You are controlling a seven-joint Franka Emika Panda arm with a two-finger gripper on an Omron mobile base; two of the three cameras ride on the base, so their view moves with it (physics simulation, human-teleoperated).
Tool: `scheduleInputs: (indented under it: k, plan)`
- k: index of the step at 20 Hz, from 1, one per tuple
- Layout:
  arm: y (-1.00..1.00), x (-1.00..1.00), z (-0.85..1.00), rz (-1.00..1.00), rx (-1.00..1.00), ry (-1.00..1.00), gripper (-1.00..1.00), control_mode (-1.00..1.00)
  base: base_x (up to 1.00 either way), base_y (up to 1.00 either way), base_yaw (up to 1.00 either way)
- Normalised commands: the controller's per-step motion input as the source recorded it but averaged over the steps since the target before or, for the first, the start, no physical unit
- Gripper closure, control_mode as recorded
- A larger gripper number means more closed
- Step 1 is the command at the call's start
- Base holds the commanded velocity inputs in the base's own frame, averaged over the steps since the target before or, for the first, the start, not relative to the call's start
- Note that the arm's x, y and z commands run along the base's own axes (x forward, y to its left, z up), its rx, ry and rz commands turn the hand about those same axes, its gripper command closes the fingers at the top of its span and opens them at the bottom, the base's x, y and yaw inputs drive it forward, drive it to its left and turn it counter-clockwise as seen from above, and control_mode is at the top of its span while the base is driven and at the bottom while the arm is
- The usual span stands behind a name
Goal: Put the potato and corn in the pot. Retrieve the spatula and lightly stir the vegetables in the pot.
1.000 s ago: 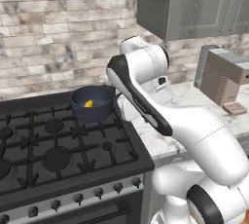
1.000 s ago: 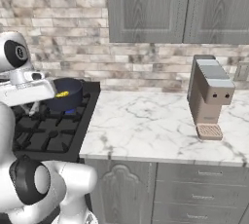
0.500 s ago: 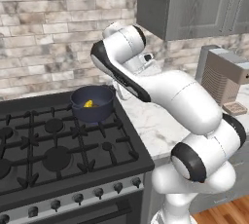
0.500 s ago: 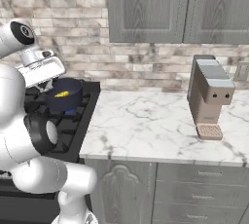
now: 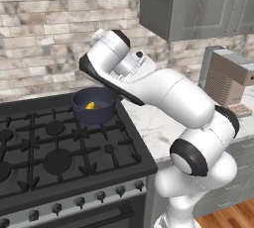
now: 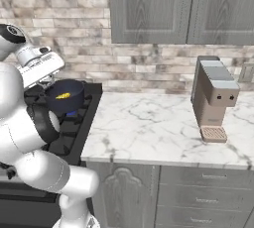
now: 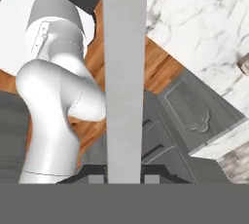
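The dark blue-grey pot (image 5: 94, 107) (image 6: 65, 96) stands on the stove's back right burner. The yellow corn (image 5: 90, 105) (image 6: 63, 95) lies inside it. The potato is hidden from view. In the hand view my gripper (image 7: 124, 173) is shut on the spatula (image 7: 124, 72). Its grey handle runs straight up the picture from between the fingertips, and its blade is out of view. The hand looks down at the wooden floor and cabinet fronts. My arm arches over the counter just right of the pot.
The black gas stove (image 5: 49, 147) fills the left. A marble counter (image 6: 149, 128) runs to its right, with a coffee machine (image 6: 214, 95) (image 5: 230, 81) at the far end. Grey wall cabinets (image 5: 198, 4) hang overhead, close above the arm's upper link.
The arm has swung and rolled, so its bulky upper link now rises higher and nearer the pot. The pot and the corn have stayed put.
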Motion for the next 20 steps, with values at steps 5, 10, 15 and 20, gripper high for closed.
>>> scheduleInputs:
  k: [5,10,15,20]
  plan:
    - [-0.08,0.0,-0.22,0.03,-0.07,0.0,1.0,-1.0,0.0,0.0,0.0]
    - [-0.08,0.44,0.0,0.0,0.0,0.0,1.0,-1.0,0.0,0.0,0.0]
    - [0.04,0.48,0.03,0.0,-0.12,0.37,1.0,-1.0,0.0,0.0,0.0]
    - [0.01,0.38,0.0,0.0,-0.12,0.31,1.0,-1.0,0.0,0.0,0.0]
